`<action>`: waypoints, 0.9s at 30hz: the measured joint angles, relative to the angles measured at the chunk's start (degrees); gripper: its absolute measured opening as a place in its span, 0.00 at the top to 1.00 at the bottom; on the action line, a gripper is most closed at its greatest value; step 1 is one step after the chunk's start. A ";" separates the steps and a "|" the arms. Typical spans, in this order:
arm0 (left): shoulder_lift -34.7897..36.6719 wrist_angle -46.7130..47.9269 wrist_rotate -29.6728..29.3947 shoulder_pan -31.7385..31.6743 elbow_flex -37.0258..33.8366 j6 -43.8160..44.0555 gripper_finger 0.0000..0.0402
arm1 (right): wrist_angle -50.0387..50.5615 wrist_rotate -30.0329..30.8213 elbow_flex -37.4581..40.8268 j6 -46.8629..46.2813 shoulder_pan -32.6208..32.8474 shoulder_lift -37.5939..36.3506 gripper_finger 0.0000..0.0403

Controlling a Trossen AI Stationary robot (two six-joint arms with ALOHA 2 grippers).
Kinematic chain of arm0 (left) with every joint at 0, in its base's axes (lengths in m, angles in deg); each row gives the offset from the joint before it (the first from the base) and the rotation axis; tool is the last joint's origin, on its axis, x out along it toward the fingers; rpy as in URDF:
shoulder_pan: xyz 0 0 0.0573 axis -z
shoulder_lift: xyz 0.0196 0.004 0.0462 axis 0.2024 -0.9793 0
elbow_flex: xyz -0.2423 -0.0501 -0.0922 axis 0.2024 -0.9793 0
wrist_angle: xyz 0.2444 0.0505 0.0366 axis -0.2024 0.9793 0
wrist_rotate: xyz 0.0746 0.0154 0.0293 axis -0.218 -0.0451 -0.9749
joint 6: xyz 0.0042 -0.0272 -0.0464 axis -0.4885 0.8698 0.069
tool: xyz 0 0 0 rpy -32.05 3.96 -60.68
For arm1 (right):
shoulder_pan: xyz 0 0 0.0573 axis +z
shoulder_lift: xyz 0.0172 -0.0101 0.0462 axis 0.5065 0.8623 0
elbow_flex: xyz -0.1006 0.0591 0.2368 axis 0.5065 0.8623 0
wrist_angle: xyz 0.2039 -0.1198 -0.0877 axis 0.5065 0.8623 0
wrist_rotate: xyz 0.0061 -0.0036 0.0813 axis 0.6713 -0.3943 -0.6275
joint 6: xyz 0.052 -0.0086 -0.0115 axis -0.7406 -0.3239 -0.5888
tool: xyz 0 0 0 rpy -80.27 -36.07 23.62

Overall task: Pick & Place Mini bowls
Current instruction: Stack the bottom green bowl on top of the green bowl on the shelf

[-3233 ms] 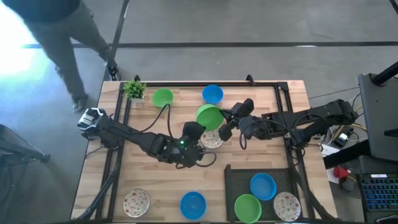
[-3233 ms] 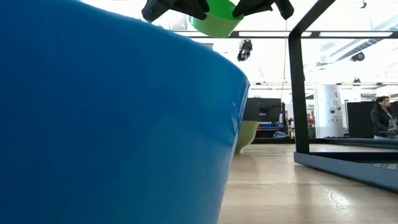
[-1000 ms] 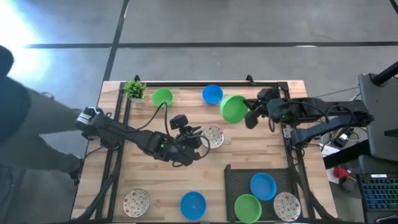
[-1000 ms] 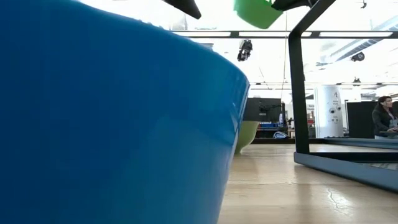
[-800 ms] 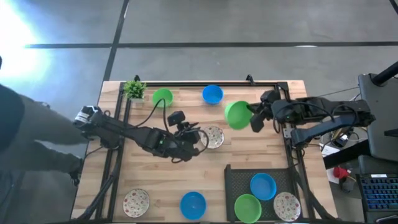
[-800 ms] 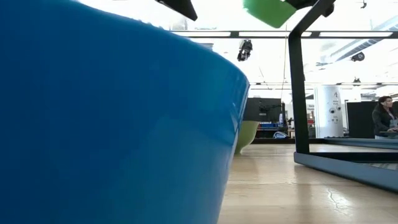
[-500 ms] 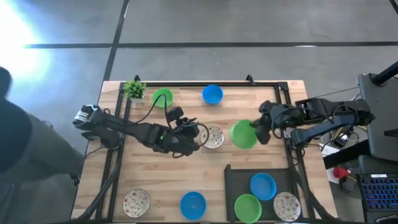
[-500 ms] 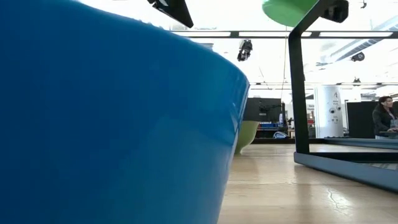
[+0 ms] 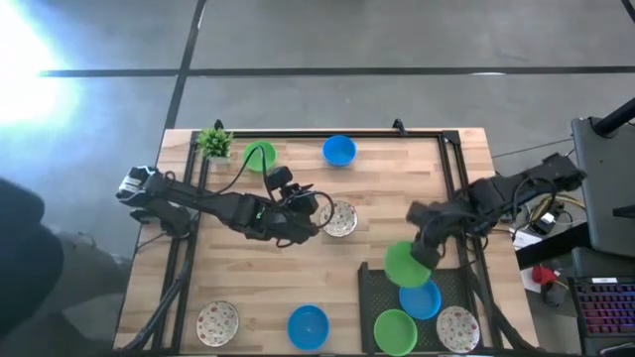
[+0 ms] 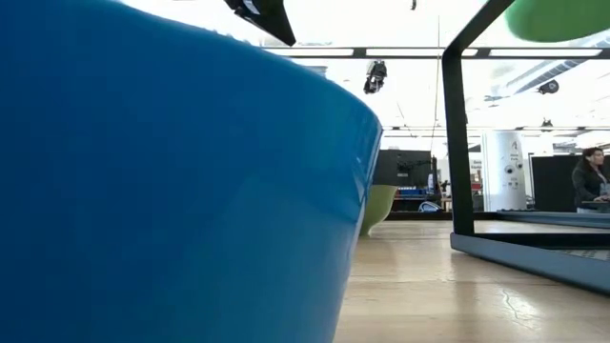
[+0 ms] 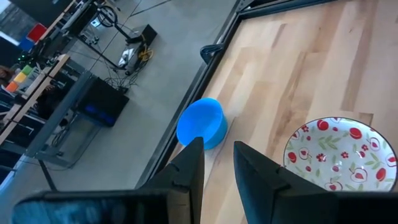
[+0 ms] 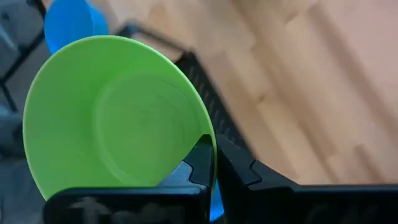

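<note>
Green mini bowl rides high in the right gripper, hanging over the far left corner of the dark tray at the near right of the tabletop. From above, that tray already carries a blue bowl, another green bowl and a speckled bowl. Over at centre, the left gripper sits just beside a speckled bowl, empty.

Low view now: a huge blue bowl fills the near side, and the carried green bowl peeks in at the top right, well clear of the wood.

Left wrist view: the left arm's fingers stand slightly apart, nothing between them, with the red-patterned speckled bowl close by and a blue bowl farther off at the table's edge.

Right wrist view: the fingers are clamped on the rim of the green bowl, one inside, one outside, bowl tilted slightly.

This looks like light, stiff, smooth plastic. A rim pinch suits it, but the glossy wall could slip or swing, so a gentle, level set-down seems wise.
</note>
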 joint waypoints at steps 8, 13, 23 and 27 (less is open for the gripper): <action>0.02 -0.01 0.00 -0.40 0.00 -0.01 0.78 | -3.84 -1.26 -0.02 -13.68 12.72 6.10 0.97; 0.03 -0.03 1.12 -0.93 0.00 -0.04 0.78 | -9.98 -1.28 -0.02 -21.17 19.31 11.86 0.97; 0.04 -0.05 1.29 -1.40 0.00 -0.14 0.78 | -19.59 -1.13 -0.06 -26.76 23.78 25.41 0.97; 0.04 -0.03 1.31 -1.38 0.00 -0.34 0.78 | -21.18 -1.15 -0.70 -26.34 23.78 29.00 0.97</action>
